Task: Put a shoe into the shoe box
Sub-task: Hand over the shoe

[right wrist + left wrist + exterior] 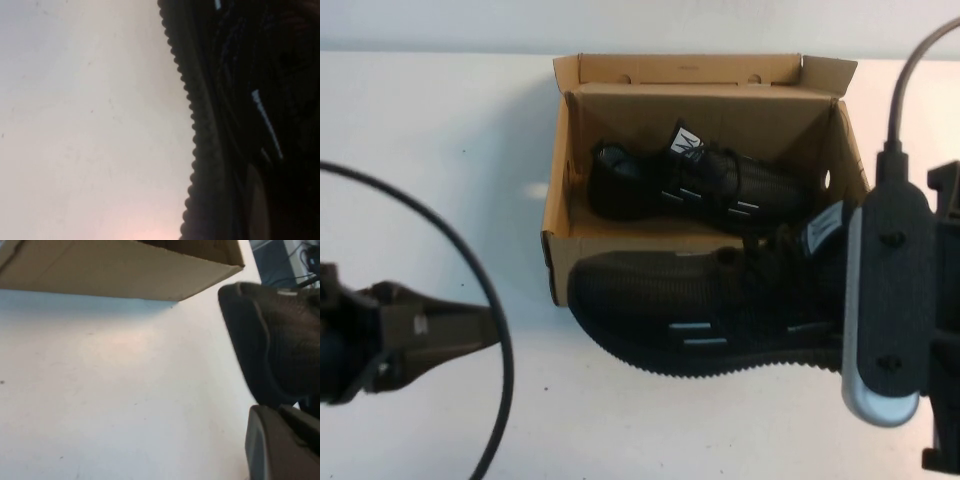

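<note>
Nearest the camera, the left gripper (pixel 470 330) is moving well above the white table (pixel 430 150), off to the left of everything, and nothing is seen in it; whether its fingers are open or shut can't be told from here. The right gripper (pixel 845 270) is buried at the heel end of the black ribbed-knit sneaker with silver-white dashes (pixel 705 315), so the grip itself is hidden behind the wrist housing. It's judged to be clamped on the shoe, since the shoe looks to be carried above the table in front of the box, but how wide the claw sits can't be told.

The sneaker's long axis is laid left to right, toe toward the left arm, heel at the right arm. In the right wrist view its bumpy sole edge (pixel 197 125) and part of its dashed upper are shown against the table.

Just beyond it, the plain brown corrugated cardboard shoe box (pixel 555 160) is open, lid flap folded back, its long side running parallel to the held shoe. A second identical black sneaker (pixel 700 185) is already lying inside.

So the box sits straight ahead of the claw, away from the robot. The right arm is clearly the nearer one, and a short push forward and down is probably all that's called for.
</note>
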